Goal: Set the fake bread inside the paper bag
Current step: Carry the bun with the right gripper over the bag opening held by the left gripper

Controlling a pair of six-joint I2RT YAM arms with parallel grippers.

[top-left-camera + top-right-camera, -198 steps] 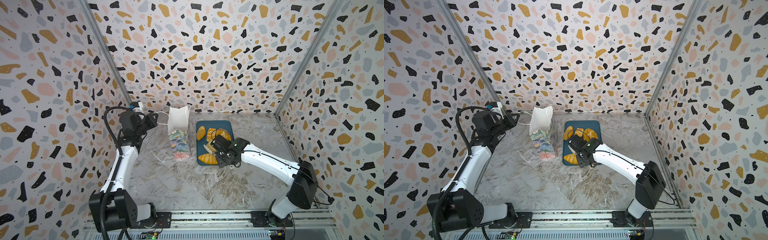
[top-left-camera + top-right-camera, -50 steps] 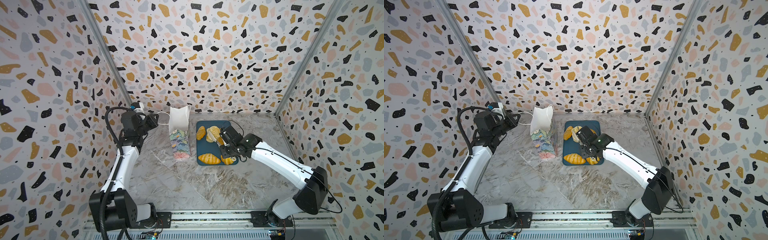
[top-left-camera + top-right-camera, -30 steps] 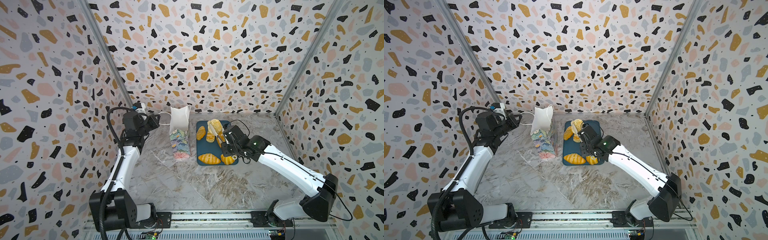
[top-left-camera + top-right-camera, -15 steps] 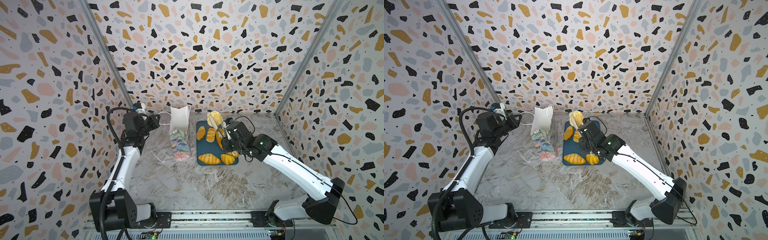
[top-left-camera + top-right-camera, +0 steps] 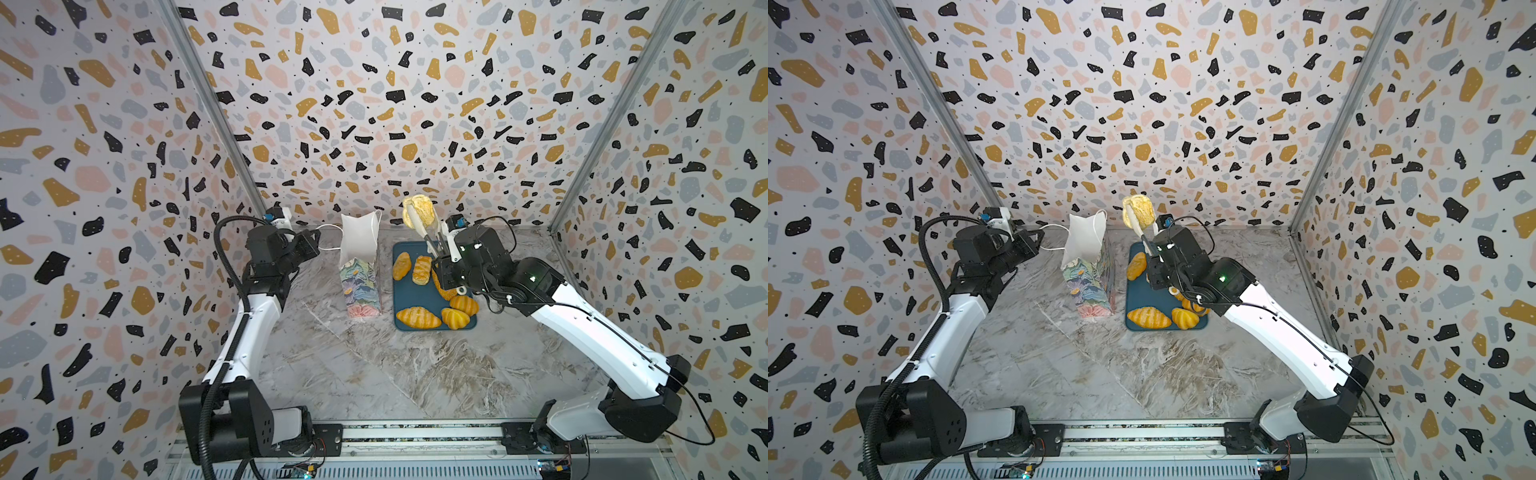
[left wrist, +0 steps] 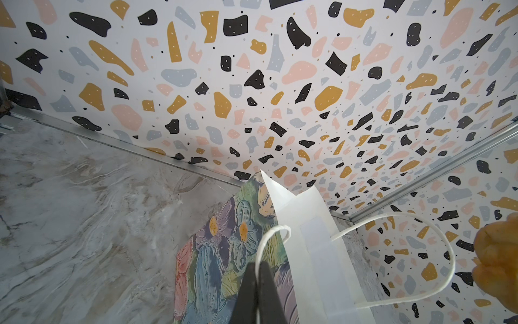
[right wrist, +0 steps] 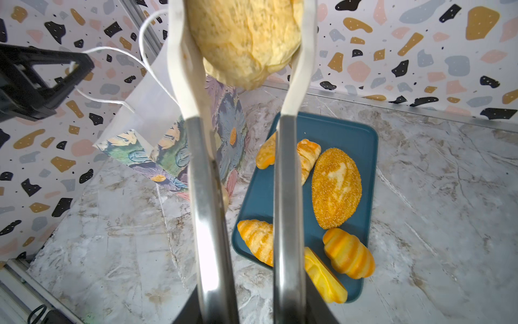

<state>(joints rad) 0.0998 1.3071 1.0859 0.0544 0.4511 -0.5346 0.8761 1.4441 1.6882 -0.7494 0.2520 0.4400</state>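
While left gripper [image 6: 258, 277] pinches the cord handle [image 6: 276, 228] of the paper bag [image 5: 360, 270], right gripper [image 5: 441, 261] squeezes tongs [image 7: 207, 196] clamping a pale round bun [image 7: 246, 42] (aloft at their tips, beside the bag).

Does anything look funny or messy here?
Only the paper bag: its white rim is bent out of square, with one cord handle pulled sideways, pinched in the shut left gripper. Nothing is spilled or broken.

Marble-look tabletop [image 5: 374, 374], paper bag [image 5: 360, 282], blue tray [image 5: 415, 297]
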